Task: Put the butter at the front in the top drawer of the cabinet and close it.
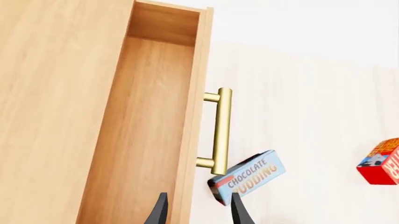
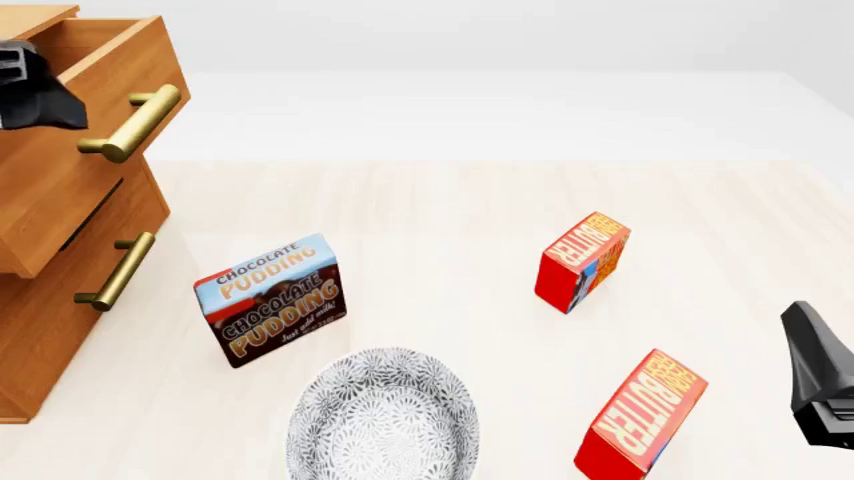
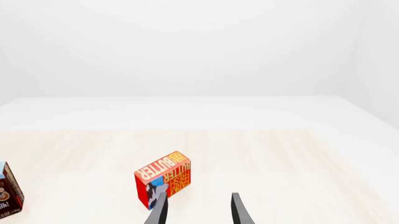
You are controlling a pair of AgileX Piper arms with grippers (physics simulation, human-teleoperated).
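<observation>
Right wrist view: the right gripper (image 3: 196,212) has its two dark fingers spread wide with nothing between them. It is open and empty. Just beyond the fingertips stands the butter (image 3: 162,184) at the back, a small red carton with orange lettering and a blue patch on the side turned toward the camera.

In the front view that gripper sits at the near right edge of the table (image 2: 441,200). That butter is well apart from it, farther away and to the left, standing upright and turned at an angle. A second butter carton (image 2: 641,415), with no blue showing, stands nearer and is the target.

The butter looks light and stiff, a thin cardboard box with smooth printed faces. My judgement is that a firm pinch would dent it and a glancing touch would tip it over. The best hold is probably across the narrow width, with the pads on the two broad flat faces, around the middle of its height.

On the far left, the left gripper (image 1: 198,212) is also open and holding nothing. It hovers by the front edge of the top drawer (image 1: 149,130), which is pulled out of the cabinet (image 2: 54,300) with its bare wooden floor showing. A pudding box (image 2: 274,300) and a patterned bowl (image 2: 383,420) lie between the drawer and the butter.
</observation>
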